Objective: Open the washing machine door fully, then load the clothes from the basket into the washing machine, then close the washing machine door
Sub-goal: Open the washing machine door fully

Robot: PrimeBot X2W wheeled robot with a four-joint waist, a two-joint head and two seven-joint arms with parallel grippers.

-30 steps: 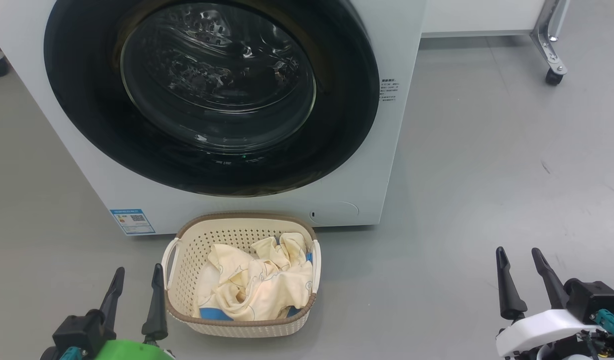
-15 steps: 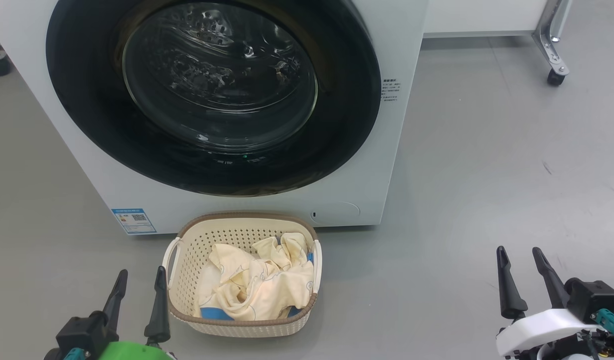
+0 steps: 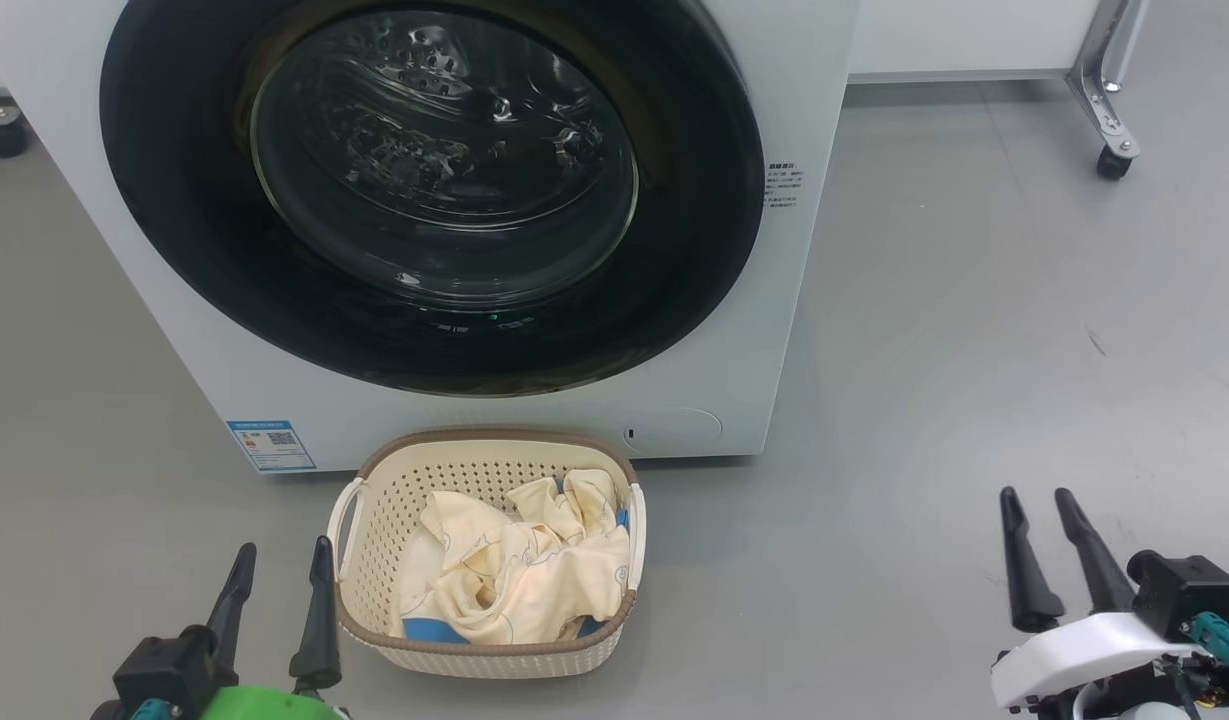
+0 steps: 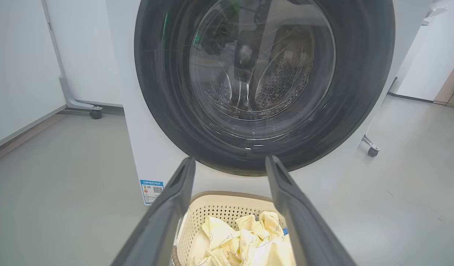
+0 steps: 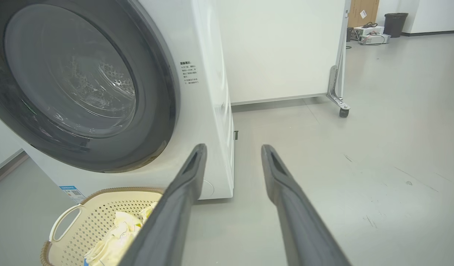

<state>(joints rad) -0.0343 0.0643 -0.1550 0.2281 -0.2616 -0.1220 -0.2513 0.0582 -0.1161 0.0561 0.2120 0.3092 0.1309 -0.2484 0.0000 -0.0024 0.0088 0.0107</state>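
Up ahead, behind the basket, the washing machine door sits shut; the left claw, spread and empty beside the basket, looks nearer it than the right claw, likewise spread.

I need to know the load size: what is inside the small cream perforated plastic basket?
The cream basket holds crumpled pale cream-yellow fabric clothes with blue trim, heaped toward its right side. How many pieces there are, and anything beneath them, is covered.
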